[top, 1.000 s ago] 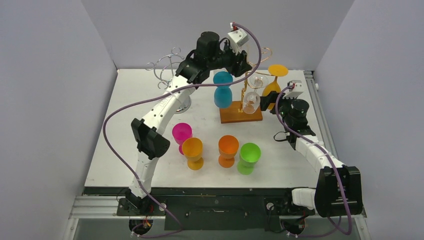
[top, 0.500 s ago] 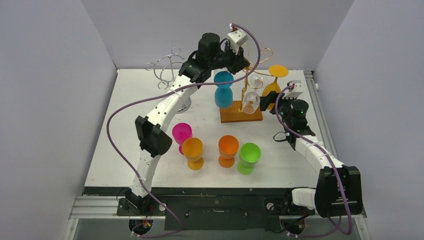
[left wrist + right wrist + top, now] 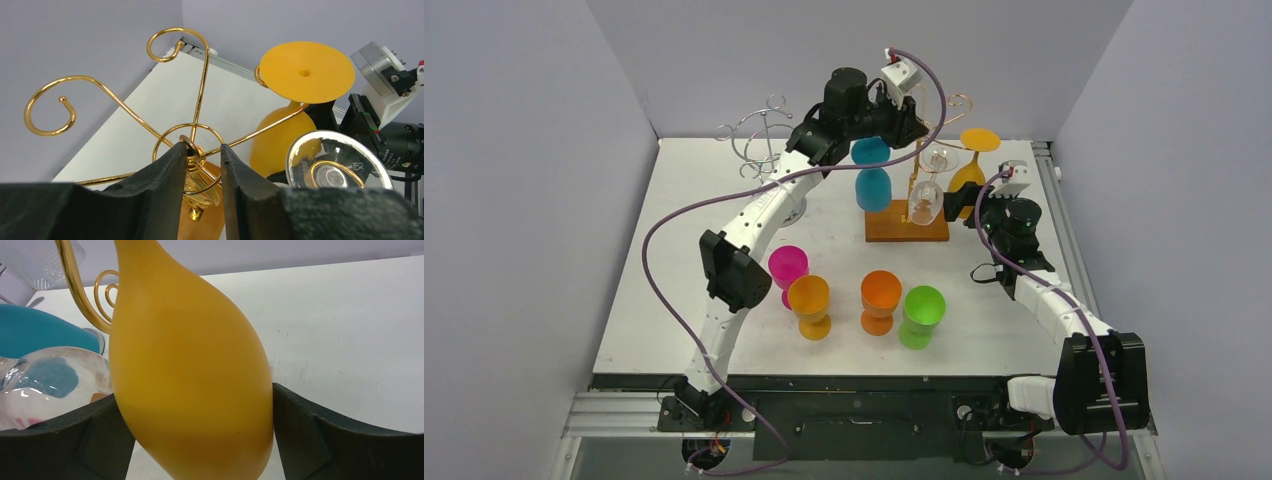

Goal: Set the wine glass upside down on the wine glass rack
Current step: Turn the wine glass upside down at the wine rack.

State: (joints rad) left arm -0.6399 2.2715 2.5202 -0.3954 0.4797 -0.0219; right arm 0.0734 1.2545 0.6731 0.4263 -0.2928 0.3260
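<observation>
The gold wine glass rack stands on a wooden base at the back of the table. A yellow wine glass hangs on it upside down, its round foot resting on a gold arm. My right gripper is shut on its bowl, with both fingers against its sides. My left gripper is over the rack's top loop. Its jaws stand narrowly open with the loop between them, against the left finger. The right finger is apart from the loop.
A blue glass and clear glasses also hang from the rack. A silver wire rack stands at the back left. Pink, amber, orange and green glasses stand upright near the front.
My left arm has come in closer over the rack's top and its jaws have narrowed. The blue glass has shifted slightly. The right arm has stayed put.
</observation>
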